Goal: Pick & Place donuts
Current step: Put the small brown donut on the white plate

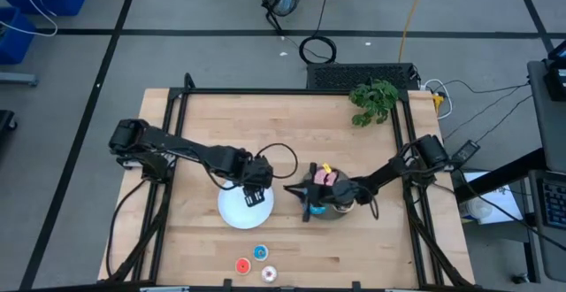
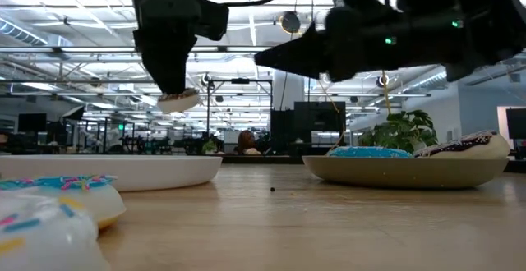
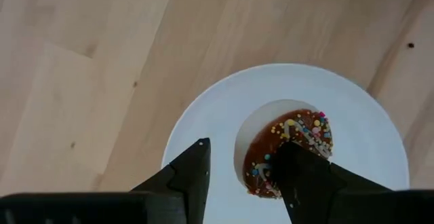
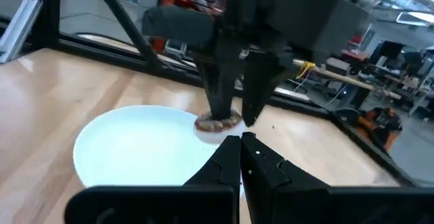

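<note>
Your left gripper (image 3: 241,176) is hanging above the white plate (image 3: 203,125) with its fingers (image 3: 186,176) partly spread, and the small brown sprinkled donut (image 3: 288,146) is sitting on the tip of one finger, lifted clear of the plate; I cannot tell whether both fingers are pressing it. Your right gripper (image 4: 242,157) is moving just beside with its fingers pressed fully together and holding nothing, its tips pointing toward the left fingers, while the grey plate (image 2: 411,171) below it is carrying a blue-sprinkled donut (image 2: 370,151) and a dark-sprinkled donut (image 2: 464,145).
</note>
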### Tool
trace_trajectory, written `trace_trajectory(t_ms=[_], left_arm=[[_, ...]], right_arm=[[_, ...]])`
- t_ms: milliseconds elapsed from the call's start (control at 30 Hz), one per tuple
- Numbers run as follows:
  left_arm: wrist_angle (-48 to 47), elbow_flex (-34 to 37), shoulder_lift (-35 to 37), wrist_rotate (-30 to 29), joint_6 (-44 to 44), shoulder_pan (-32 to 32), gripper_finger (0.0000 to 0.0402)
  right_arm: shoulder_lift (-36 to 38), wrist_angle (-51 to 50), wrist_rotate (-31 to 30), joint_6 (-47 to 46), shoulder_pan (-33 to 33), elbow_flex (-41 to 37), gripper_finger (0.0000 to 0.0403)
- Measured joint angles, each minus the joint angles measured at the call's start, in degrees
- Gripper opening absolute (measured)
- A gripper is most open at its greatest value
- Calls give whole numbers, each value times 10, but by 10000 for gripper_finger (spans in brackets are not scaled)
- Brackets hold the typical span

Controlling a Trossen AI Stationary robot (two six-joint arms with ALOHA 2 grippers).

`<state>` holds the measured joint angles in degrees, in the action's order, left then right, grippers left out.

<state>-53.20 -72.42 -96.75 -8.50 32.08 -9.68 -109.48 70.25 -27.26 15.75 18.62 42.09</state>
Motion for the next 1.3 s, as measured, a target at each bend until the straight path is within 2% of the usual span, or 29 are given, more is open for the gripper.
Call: trace_trajectory(t_ms=[133, 267, 433, 567, 800, 967, 1133, 1300], left_arm=[[5, 11, 1, 5, 0, 0, 161], [38, 30, 0, 5, 9, 0, 161], [41, 31, 0, 4, 23, -6, 161], [41, 31, 0, 5, 32, -9, 161], [76, 62, -6, 4, 47, -29, 161], [117, 92, -5, 4, 49, -40, 161], [130, 94, -5, 3, 52, -40, 161], [132, 94, -7, 3, 52, -40, 161]], right_arm=[[1, -62, 10, 8, 2, 41, 0], [0, -142, 56, -11, -7, 69, 0], [-13, -123, 69, -35, -22, 71, 0], [-52, -111, 110, -46, -33, 96, 0], [-96, -145, 105, -30, -31, 154, 0], [-97, -162, 94, -34, -35, 156, 0], [-97, -155, 96, -37, -39, 158, 0], [-97, -196, 110, -50, -43, 177, 0]])
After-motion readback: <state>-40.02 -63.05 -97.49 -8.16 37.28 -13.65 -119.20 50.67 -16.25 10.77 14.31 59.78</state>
